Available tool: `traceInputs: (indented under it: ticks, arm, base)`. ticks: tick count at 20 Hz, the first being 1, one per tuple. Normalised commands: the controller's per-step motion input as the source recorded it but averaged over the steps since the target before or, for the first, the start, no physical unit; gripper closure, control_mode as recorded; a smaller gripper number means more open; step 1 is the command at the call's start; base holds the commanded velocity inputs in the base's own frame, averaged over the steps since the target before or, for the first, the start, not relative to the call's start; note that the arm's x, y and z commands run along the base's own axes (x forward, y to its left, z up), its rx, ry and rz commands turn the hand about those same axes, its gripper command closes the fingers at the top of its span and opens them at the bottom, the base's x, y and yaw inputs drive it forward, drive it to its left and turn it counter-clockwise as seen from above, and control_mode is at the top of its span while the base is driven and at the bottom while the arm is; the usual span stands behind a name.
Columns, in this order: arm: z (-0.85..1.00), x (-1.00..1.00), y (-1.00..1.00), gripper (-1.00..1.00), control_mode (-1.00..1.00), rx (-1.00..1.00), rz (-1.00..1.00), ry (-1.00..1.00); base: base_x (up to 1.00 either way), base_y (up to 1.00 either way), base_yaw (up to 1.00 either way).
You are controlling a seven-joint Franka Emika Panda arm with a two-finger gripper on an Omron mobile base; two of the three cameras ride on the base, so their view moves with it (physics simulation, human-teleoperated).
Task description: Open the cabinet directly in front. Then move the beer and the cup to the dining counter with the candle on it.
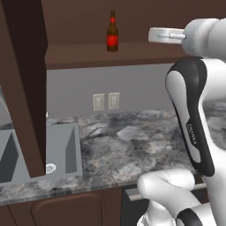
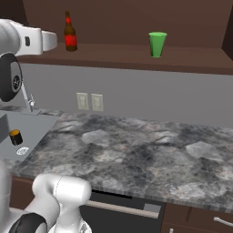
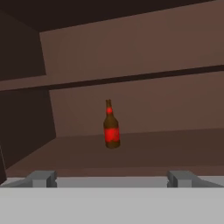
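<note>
1. Nearest, in the hand view: gripper [image 3: 112, 178] with jaws spread wide apart, nothing between them, two grey fingertips [image 3: 41, 178] standing level at the bottom and aimed into the open cabinet [image 3: 131, 52].
2. Below the arm: marbled worktop [image 1: 132, 141] with a sink [image 1: 66, 150] at its left, a small black-and-orange cylinder [image 2: 16, 136] in the basin, two pale wall sockets [image 1: 106, 101] behind.
3. At shelf height: open cabinet door [image 1: 24, 88] hanging out over the sink on the left, edge-on in the left base view.
4. Further in: beer [image 3: 111, 124] upright on the cabinet floor, well back from the front lip, roughly centred between the open jaws but well apart from them.
5. To the bottle's right on the same board: cup [image 2: 157, 44], upright, well apart from the bottle and nearer the right side wall.
6. Handling, as a judgement: glass bottle likely rigid, smooth and somewhat slippery, breakable if tipped or dropped; tall and narrow-based, so easily knocked over by a glancing finger.
7. Best hold, likely: across the wide labelled body, at or just below the red label, pads square to the sides; not the slim neck, where swinging seems probable.
8. Cup probably light and tapered; mid-wall grip with gentle squeeze, since tending to slide upward out of a tight pinch.
</note>
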Motion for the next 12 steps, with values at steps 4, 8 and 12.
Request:
traceInputs:
  ticks: [4,8,12]
  arm:
    - [0.00,0.39,0.04,-1.00,-1.00,0.00,0.00,0.00]
    - [0.00,0.38,0.20,-1.00,-1.00,-0.01,0.00,0.00]
    - [0.00,0.40,0.22,-1.00,-1.00,0.00,0.00,0.01]
  base:
    - [0.00,0.00,0.00]
    - [0.00,0.00,0.00]
    - [0.00,0.00,0.00]
